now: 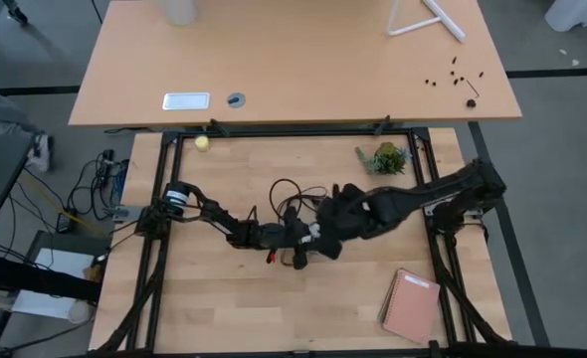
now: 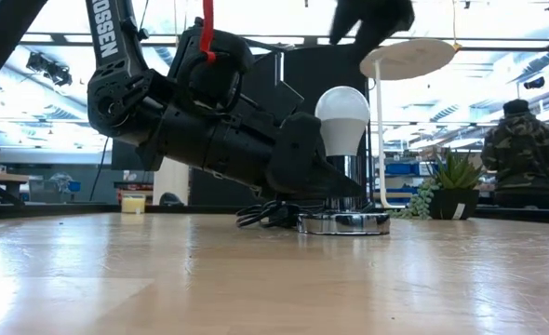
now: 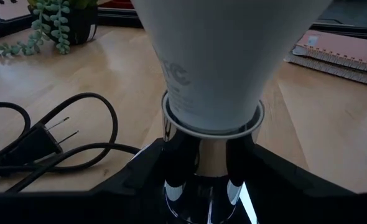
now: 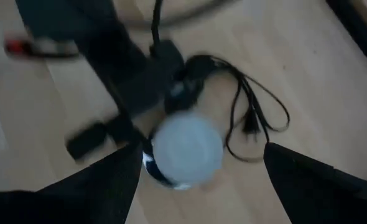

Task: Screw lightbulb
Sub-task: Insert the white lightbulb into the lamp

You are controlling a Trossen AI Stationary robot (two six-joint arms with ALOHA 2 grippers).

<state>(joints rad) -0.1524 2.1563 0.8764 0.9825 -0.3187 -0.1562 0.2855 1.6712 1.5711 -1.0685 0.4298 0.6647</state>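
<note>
Pale wooden table (image 2: 256,288), open workshop room behind, a person (image 2: 525,141) standing far off beyond the socket.

Lightbulb (image 2: 342,115) upright in the socket (image 2: 344,222), screw base down inside the chrome neck, glass end up. Cannot tell how deep the threads sit. Black cord (image 3: 59,142) coiled just beside the socket; potted plant (image 2: 453,184) and pink notebook (image 1: 411,304) well apart from it.

Left gripper (image 2: 327,182) low at the socket, fingers (image 3: 140,171) on either side of the chrome neck and pressed to it: closed partway, clamping the socket. Right gripper (image 4: 202,163) straight above the socket, spread wide, both fingers still above the bulb's dome, neither touching it. Holding nothing.

Judged step: re-gripping between turns.

Notes for doing it well:
- Centre right fingers over the bulb's axis before closing; off-centre grip likely to tilt the bulb and bind the thread.
- Grip at the widest part of the dome, lightly; smooth glass, prone to slipping, and hard squeezing risks cracking.
- Rotate about the vertical only, no side push, no heavy downward load.
- Keep the left clamp firm on the neck, otherwise disc likely to spin or skid on the wood with each turn.
- Mind the cord: keep it clear of the turning wrist.
- Stop at first firm resistance.
</note>
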